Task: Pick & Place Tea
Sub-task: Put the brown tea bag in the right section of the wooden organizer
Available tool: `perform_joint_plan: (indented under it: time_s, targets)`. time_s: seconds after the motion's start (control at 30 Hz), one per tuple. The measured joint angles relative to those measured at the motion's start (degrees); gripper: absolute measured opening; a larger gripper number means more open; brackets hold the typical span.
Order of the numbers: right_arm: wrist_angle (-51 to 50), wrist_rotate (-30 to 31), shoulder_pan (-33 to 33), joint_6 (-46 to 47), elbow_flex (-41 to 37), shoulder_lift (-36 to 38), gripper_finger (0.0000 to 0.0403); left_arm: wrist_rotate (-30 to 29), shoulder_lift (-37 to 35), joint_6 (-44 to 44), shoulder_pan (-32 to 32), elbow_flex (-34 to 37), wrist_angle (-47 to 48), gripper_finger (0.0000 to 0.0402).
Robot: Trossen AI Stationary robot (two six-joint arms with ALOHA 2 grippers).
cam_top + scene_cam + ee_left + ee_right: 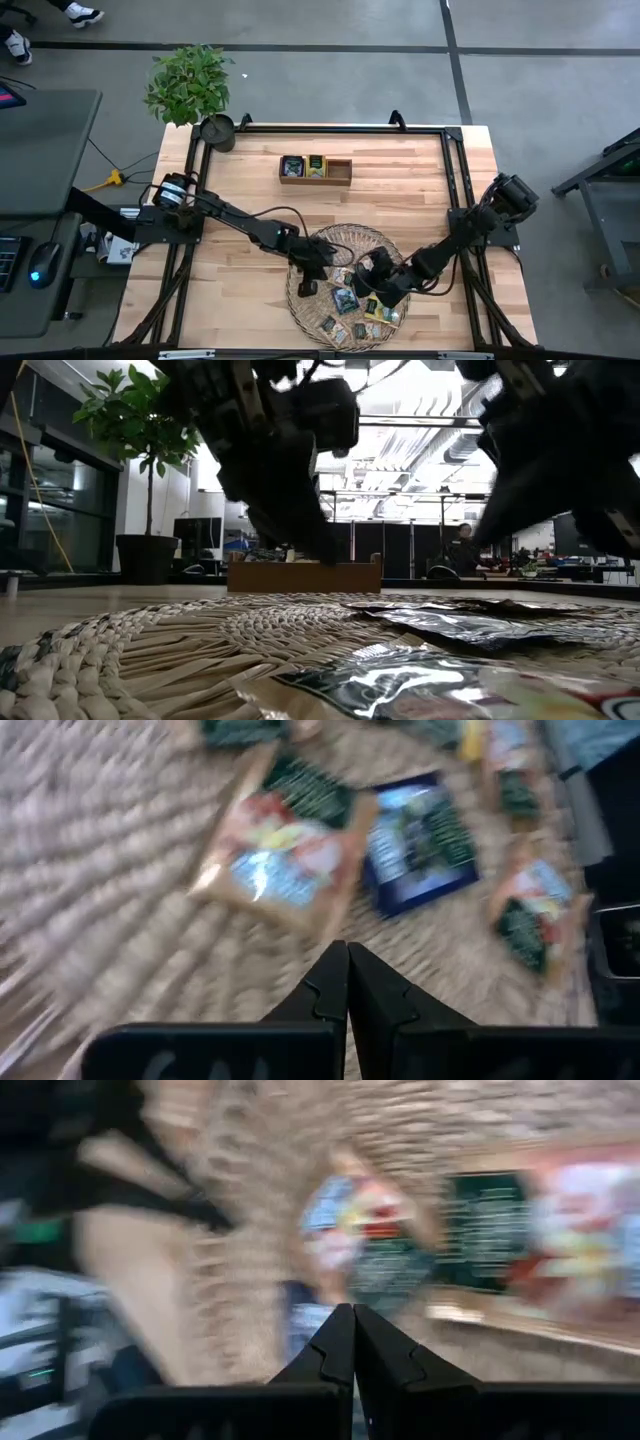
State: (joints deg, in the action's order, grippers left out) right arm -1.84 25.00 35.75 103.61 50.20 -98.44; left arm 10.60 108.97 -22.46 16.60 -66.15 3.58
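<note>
— Meanwhile, both arms over the woven tray [300,300]?
— Yes: left end effector [347,970] and right end effector [353,1330] pinched together, empty; tea sachets [285,845] lie just ahead.
— Next?
— Probably open, then descend.

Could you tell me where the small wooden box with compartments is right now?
In the high view, the small wooden box sits at the table's far centre, beyond the round woven tray and right of the potted green plant.

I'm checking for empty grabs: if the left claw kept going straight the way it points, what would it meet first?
Probably the tan tea sachet lying flat on the woven tray, straight ahead of the shut left claw. The dark blue sachet lies just beside that line. Depth is unclear.
</note>
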Motion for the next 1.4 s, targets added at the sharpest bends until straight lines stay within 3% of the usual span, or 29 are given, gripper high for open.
perform_joint_plan:
  time_s: [0.17, 0.7, 1.2, 1.4]
  targets:
    - [-6.14, -2.44, 0.0, 2.2, 0.86, 0.73, 0.0, -2.04, 0.0, 1.29, 0.81, -0.02, -2.1, 0.0]
    - [-5.84, -7.21, -0.37, 4.93, 0.8, 0.64, 0.0004, -3.05, 0.0, 4.45, 0.66, -0.07, -6.34, 0.0]
    - [-5.64, -7.63, -1.66, 4.98, 0.75, 0.64, 0.0086, -3.95, 0.13, 7.26, 0.29, -0.07, -6.49, 0.0]
    - [-5.66, -7.64, -1.66, 4.91, 0.75, 0.64, 0.0105, -1.96, 3.79, 7.22, -1.7, 0.0, -6.46, 0.0]
